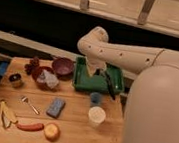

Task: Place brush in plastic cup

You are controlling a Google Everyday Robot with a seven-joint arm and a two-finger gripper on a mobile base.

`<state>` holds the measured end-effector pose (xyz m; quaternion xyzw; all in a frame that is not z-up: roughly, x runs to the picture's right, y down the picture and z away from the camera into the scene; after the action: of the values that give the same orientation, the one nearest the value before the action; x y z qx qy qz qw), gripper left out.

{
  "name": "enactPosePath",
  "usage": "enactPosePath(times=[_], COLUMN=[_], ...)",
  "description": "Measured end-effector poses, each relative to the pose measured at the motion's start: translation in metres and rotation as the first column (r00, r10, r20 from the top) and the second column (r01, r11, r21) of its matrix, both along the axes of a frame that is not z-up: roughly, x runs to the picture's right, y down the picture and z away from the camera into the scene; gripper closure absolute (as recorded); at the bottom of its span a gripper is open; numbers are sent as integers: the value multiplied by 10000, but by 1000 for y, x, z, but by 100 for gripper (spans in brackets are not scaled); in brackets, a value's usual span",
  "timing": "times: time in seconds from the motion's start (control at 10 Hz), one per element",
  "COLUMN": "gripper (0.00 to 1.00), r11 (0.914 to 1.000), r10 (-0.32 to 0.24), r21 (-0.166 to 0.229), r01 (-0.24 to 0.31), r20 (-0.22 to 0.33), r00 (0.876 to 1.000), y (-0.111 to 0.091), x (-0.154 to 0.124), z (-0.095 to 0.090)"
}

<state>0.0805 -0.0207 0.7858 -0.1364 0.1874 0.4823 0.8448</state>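
Centre right of the frame, the gripper [102, 73] hangs over the green tray [81, 80], clamped on the brush [109, 84], which slants down-right toward the small blue cup [96, 98]. It looks held off-centre; that slanted tip could topple either plastic cup.

The robot's body is smooth off-white plastic. A big rounded shell fills the lower right. From it 1 thick tubular arm [130, 56] runs left, with a row of small dark dots along its side. It ends in a bulbous rounded elbow joint [93, 40], also dotted. Below that joint a shorter white segment leads to the pincer [101, 74], which is dark, small and hard to make out, over the back right part of the surface.
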Motion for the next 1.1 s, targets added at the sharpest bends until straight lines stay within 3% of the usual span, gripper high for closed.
enactPosePath(times=[0.3,0.8,1.1], gripper=[100,100,100], r11=[9980,9932,9885], r10=[379,619,754], r21=[-492,-956,-1281], r01=[-403,-671,-805], r20=[-481,-562,-443], r00=[9981,9965,9962], y=[28,72,101], x=[18,7,-2], z=[-9,-23,-17])
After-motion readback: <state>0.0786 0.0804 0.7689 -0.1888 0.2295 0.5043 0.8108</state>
